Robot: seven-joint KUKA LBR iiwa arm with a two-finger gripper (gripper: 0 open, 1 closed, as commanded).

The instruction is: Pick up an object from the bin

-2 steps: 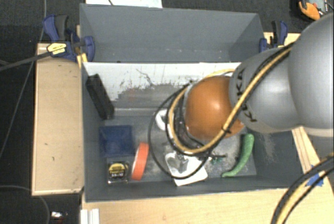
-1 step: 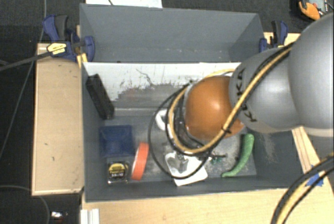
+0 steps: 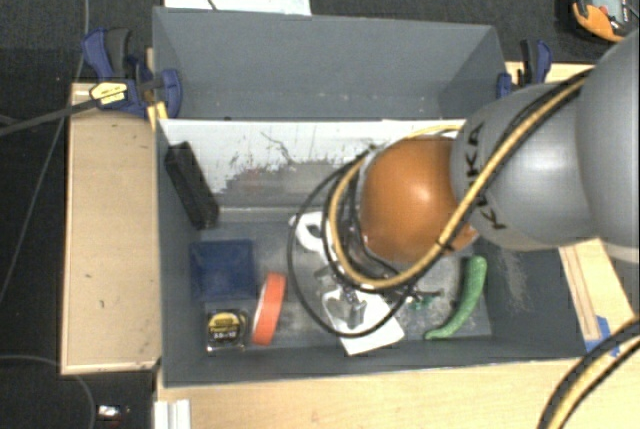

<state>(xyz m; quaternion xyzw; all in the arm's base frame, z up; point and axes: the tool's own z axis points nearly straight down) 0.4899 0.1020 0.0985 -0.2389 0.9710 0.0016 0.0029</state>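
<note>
White flat piece by the bin's front wall lies under the tool, grip state cannot be told.

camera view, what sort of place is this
Probably a robotics lab's bin-picking test rig: a KUKA arm reaches into a grey metal bin holding unrelated oddments such as a tape measure and a blue box.

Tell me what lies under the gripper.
A white flat piece pokes out beneath the gripper; the arm's orange cover hides the rest of it.
</note>
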